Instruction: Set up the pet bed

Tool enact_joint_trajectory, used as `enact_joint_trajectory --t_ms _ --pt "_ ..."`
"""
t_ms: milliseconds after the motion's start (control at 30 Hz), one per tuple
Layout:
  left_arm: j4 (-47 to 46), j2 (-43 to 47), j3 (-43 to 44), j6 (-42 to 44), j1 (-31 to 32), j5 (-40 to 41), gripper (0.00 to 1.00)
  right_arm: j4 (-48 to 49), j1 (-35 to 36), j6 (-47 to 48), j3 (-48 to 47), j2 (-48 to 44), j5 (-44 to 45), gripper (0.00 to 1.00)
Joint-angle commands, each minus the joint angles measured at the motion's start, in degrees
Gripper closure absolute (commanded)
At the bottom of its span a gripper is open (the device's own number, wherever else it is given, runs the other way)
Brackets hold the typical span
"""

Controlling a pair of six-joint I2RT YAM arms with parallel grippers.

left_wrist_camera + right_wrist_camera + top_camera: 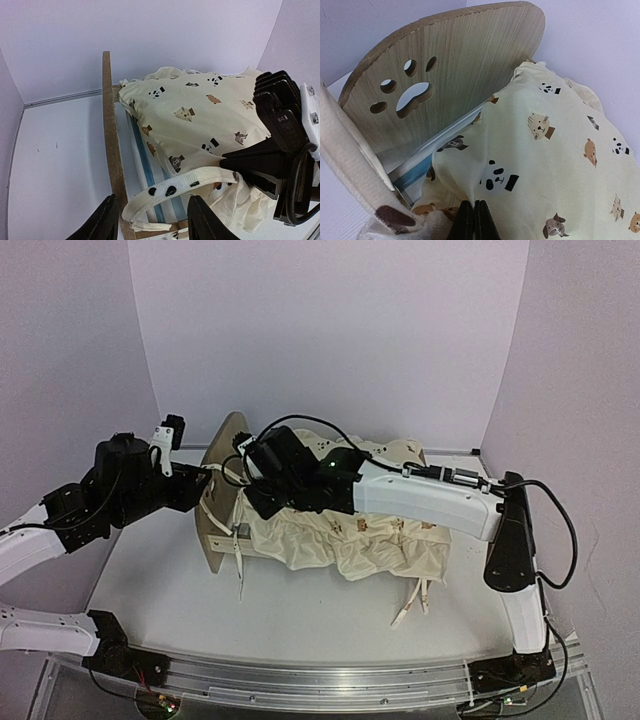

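White table (170, 600) carried the pet bed (465, 60) near its far edge, cream cushion (555, 145) inside; left gripper (152, 200) gaped around a spotted strap (170, 190), right gripper (473, 205) was pinched closed.

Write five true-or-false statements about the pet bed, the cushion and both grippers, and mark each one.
1. The headboard has a paw-print cutout. True.
2. The cushion is plain white. False: it is cream, printed with animal faces.
3. The left gripper is clamped shut. False: its fingers stand apart, and a spotted strap crosses between them.
4. The right gripper is shut at the cushion's fabric. True.
5. The cushion lies clear of the pet bed. False: it lies on the bed, near the headboard.
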State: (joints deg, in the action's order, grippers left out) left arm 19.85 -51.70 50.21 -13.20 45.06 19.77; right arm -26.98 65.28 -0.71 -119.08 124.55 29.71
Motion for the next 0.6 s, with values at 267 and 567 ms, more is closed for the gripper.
enact_joint_trajectory --t_ms 267,567 --pt "-6.0 -2.6 -1.2 4.1 -0.1 4.6 0.56 1.1 -0.1 -1.7 1.8 -3.7 -0.7 1.0" --pt "-10.9 -5.9 0.7 6.1 -0.1 6.7 1.0 1.1 -0.1 -1.7 3.1 -4.7 -0.5 1.0"
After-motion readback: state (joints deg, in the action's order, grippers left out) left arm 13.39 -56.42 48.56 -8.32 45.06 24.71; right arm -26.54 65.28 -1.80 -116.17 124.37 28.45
